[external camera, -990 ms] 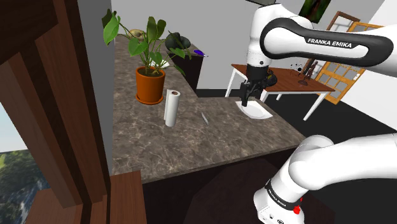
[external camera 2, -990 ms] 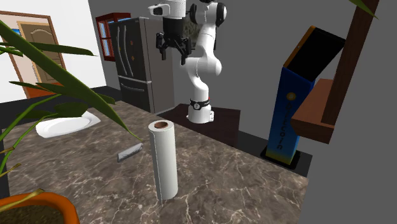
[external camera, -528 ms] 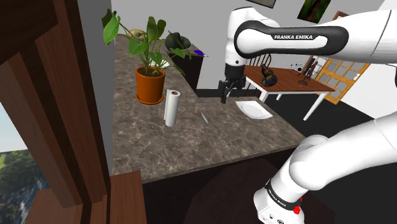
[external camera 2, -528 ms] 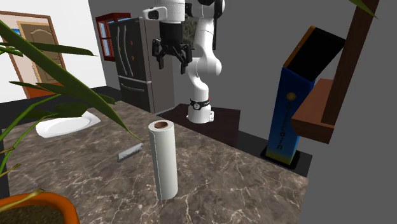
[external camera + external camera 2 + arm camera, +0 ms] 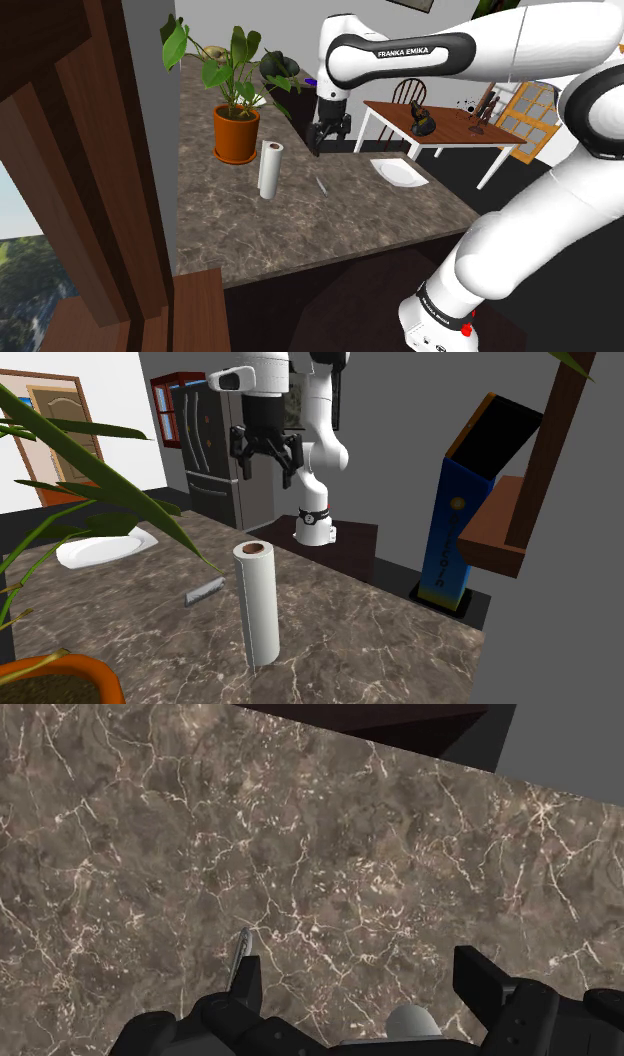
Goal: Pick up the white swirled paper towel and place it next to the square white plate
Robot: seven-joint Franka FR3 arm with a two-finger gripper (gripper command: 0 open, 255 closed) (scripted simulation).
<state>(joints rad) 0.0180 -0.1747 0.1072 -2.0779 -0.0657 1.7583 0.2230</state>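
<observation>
Shoulder view: the towel roll (image 5: 268, 170) stands upright on the table (image 5: 300, 225), just beside the plant (image 5: 236, 133) and well apart from the plate (image 5: 398, 172). The gripper (image 5: 322, 142) hovers between roll and plate, fingers spread and empty. This looks like the approach. Next it must cross to the roll, descend and straddle it. In the second exterior view, leaves cut across the plate, and no swirl can be made out on the roll.

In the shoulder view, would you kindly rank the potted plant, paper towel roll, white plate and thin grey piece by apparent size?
1. potted plant
2. paper towel roll and white plate: about alike, so unranked
3. thin grey piece
</observation>
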